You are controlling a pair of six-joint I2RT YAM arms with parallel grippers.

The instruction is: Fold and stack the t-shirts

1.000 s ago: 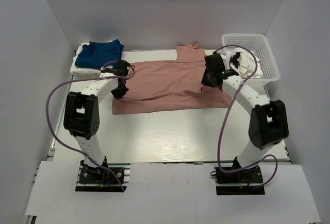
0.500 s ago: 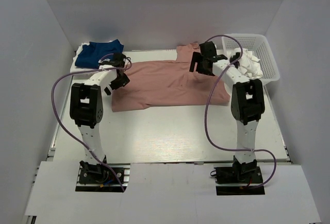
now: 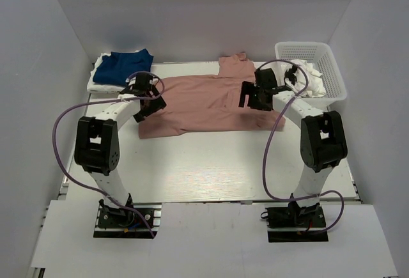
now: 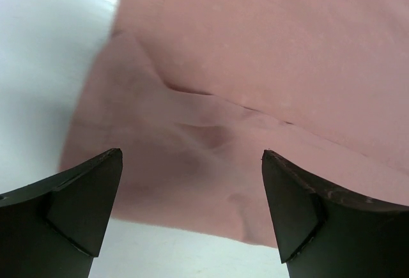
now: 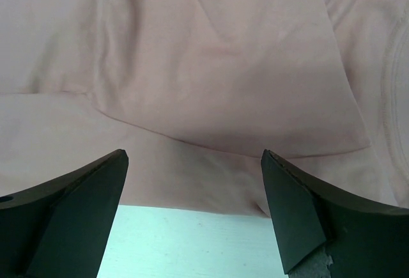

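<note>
Shirt: the large dusty-pink cloth t-shirt (image 3: 204, 102) lies flat on the bench (image 3: 211, 163), toward 12 o'clock.
Left gripper (image 4: 192, 156): jaws apart; I've just released its 9 o'clock end.
Right gripper (image 5: 193, 154): likewise apart, at 3 o'clock.
Meaning: this fold looks laid; more remain.

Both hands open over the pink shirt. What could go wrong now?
The shirt lies in creased layers under the left hand and right hand; a pinch may catch only the top layer and skew the fold. The basket sits close to the right arm; a swing might knock it.
</note>
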